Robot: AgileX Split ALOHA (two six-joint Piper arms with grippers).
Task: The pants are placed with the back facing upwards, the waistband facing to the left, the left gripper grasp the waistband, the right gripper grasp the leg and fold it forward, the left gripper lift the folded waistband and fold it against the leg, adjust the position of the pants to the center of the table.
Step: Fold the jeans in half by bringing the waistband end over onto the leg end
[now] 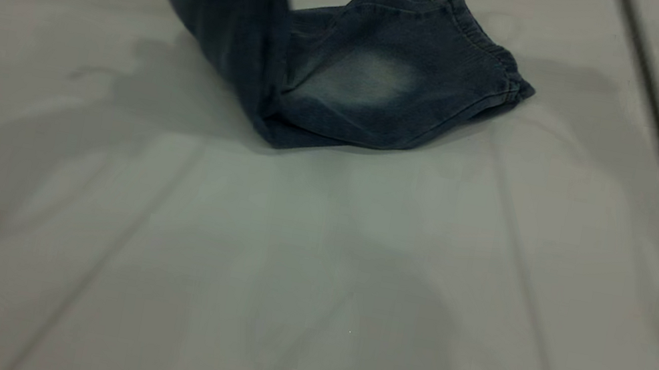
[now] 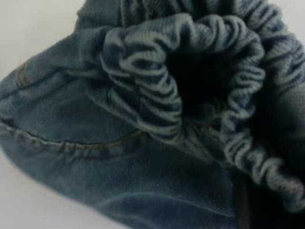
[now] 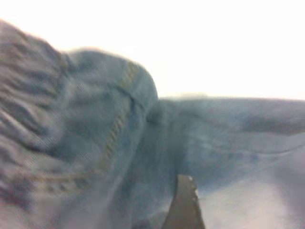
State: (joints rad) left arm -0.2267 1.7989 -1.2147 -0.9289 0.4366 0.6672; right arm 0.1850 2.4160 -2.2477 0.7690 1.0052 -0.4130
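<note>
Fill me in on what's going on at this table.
A pair of denim pants is being folded on the white table. One end is lifted off the surface and runs up out of the exterior view, while the leg with the faded patch lies flat. The left wrist camera sits right against the ruffled waistband. Neither gripper's hold is visible.

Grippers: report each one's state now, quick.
Left gripper: itself out of view; its wrist camera is filled by the bunched waistband of the pants.
Right gripper: only one fingertip shows, against denim; state cannot be told.
</note>
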